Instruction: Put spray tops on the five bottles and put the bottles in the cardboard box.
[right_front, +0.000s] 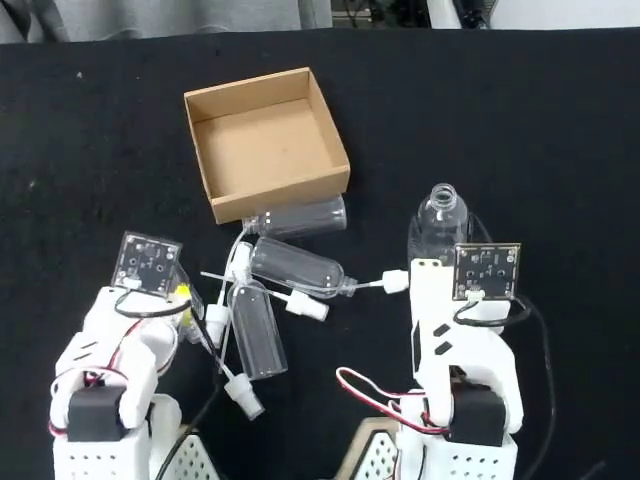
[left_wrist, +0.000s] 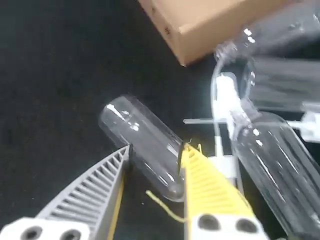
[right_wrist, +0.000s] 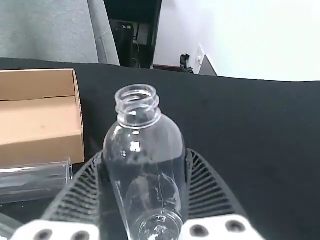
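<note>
Slippage is the risk: my right pincer (right_wrist: 145, 160) pinches the uncapped bottle (right_wrist: 137, 117) by slick walls, my left pincer (left_wrist: 155, 150) is still open over the lying bottle (left_wrist: 135, 125); the held one could squirt free.

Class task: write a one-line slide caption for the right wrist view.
Right gripper clamped on a clear bottle with no spray top, cardboard box nearby on the black table.

the open brown cardboard box (right_front: 265, 145) sits upright. just in front of it three clear bottles (right_front: 297, 267) lie on their sides in a heap, tangled with white spray tops (right_front: 310, 306) and their thin tubes. an uncapped bottle (right_wrist: 142, 150) sits clamped in the right gripper (right_wrist: 145, 160), neck pointing away from the arm. a last bottle (left_wrist: 145, 140) lies between the left gripper (left_wrist: 156, 150) fingers.
</note>
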